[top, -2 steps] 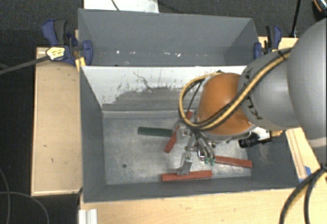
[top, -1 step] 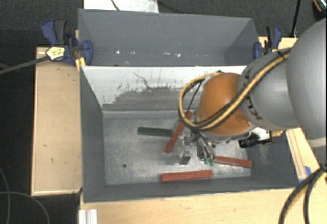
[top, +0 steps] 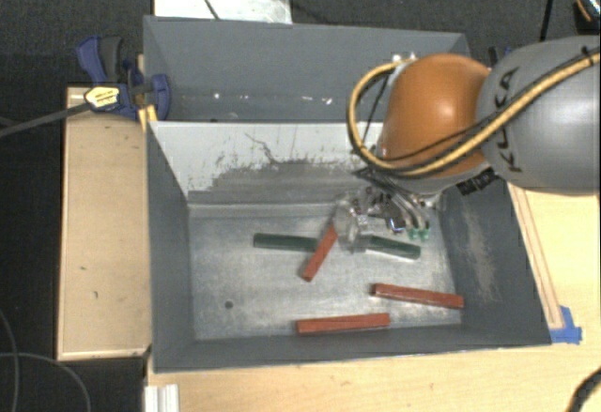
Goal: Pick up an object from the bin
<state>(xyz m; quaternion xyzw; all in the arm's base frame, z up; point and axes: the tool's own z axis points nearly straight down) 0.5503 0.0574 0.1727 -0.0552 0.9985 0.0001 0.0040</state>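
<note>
the gripper [top: 360, 230] is seen low in the bin [top: 235, 307], right of its middle, under the orange cover [top: 432, 114]. whether it is spread or pressed together cannot be told. it is placed over the upper end of the slanted red stick [top: 317, 257], just beside the right green stick [top: 394, 250]. the left green stick [top: 282, 240] is seen further left. two flat red sticks [top: 418, 296] [top: 343, 324] are laid nearer the front.

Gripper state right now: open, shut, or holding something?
Gripper: cannot be told. It is low in the bin, over the upper end of the slanted red stick, by the right green stick.
</note>
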